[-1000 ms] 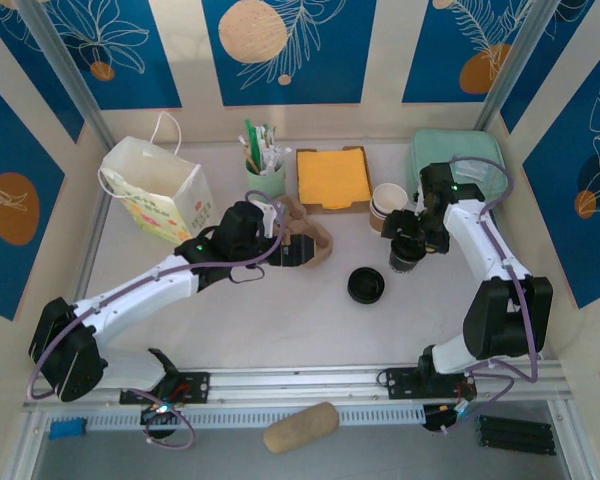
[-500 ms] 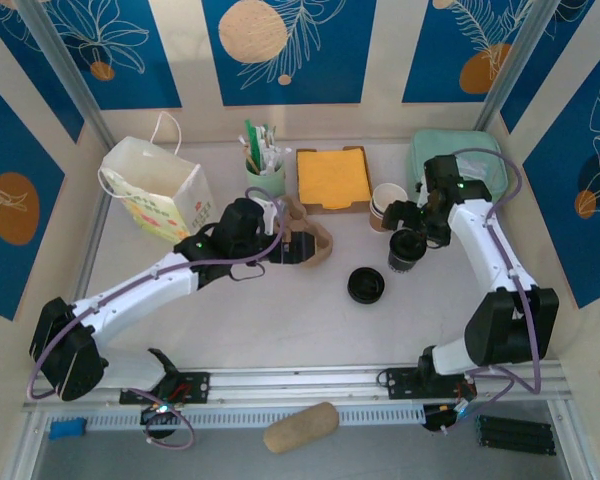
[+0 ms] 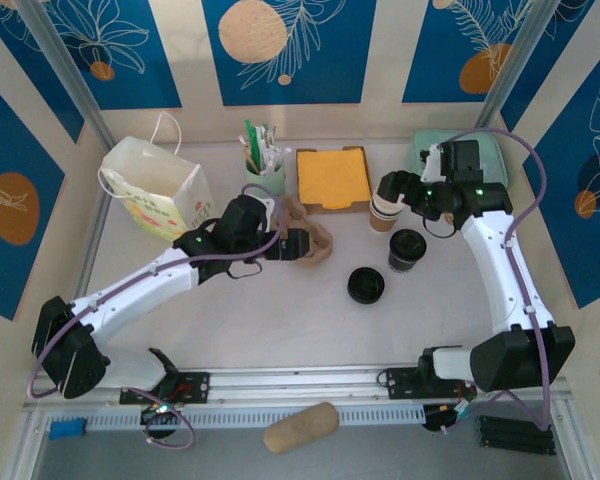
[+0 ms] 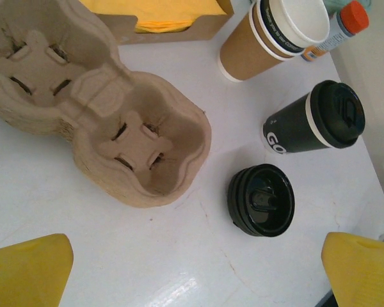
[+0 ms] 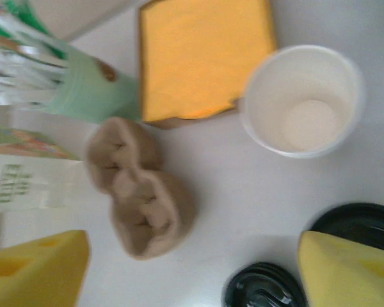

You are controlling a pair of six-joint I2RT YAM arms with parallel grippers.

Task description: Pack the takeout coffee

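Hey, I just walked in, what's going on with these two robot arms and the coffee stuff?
The arms are working on packing a takeout coffee. The lidded coffee cup stands free on the table, not yet packed. The right gripper hovers open and empty above the stack of lidless cups. The left gripper hangs open by the pulp cup carrier, whose pockets are empty. A loose black lid lies beside the coffee.
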